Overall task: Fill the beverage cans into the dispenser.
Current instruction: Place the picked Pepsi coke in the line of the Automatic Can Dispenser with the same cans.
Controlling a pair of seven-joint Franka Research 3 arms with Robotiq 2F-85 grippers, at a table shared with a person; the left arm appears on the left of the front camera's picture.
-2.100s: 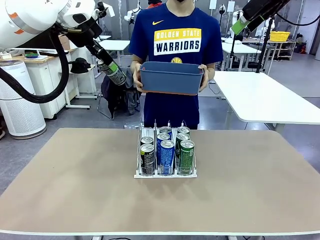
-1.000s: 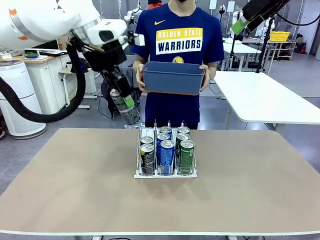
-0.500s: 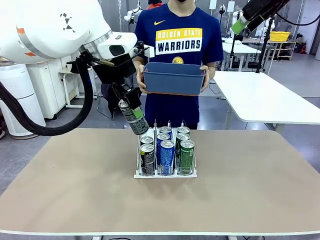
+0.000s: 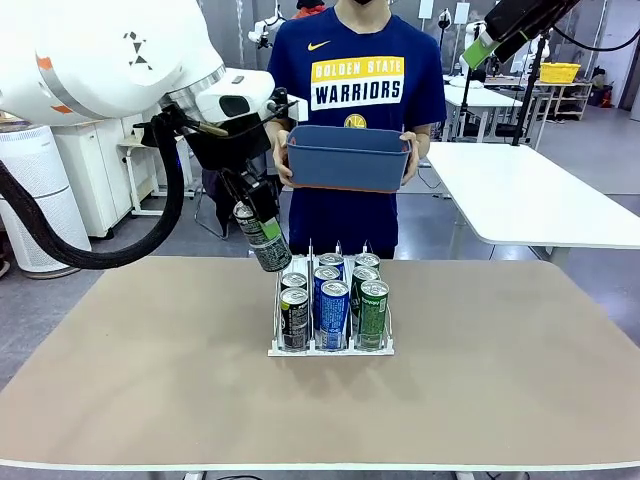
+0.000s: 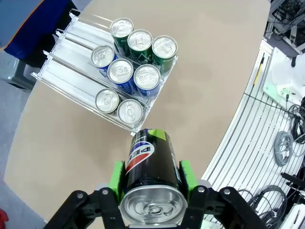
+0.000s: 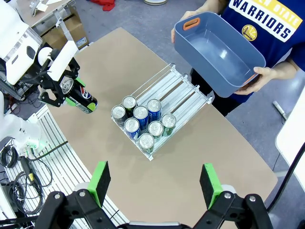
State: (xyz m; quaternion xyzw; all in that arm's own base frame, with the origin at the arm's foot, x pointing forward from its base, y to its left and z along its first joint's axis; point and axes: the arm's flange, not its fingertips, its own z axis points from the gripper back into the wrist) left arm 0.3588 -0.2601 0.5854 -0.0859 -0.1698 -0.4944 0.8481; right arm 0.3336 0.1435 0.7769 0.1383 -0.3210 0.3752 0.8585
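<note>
Nearest the camera, the tan table (image 4: 150,380) carries the clear dispenser (image 4: 331,345) at its middle, its three lanes running away toward the person. Eight beverage cans (image 4: 333,310) stand upright at the near end of the lanes: two black-and-yellow in the left lane, three blue-and-white in the middle lane, three green in the right lane, their silver tops showing from above (image 5: 134,64). To the left of the dispenser's near end, the left gripper (image 4: 262,232) hangs above the table with its fingers (image 5: 116,175) clamped on the sides of a black can (image 4: 262,240), which is tilted, its base pointing down toward the rack; the left wrist view shows the can's red, white and blue logo and its silver top facing the camera. At the far edge of the table, a person in a blue T-shirt holds a blue bin (image 4: 345,155) in both hands at chest height. High above, the right gripper (image 6: 155,179) has its green-padded fingers (image 6: 101,177) spread wide with nothing between them.
</note>
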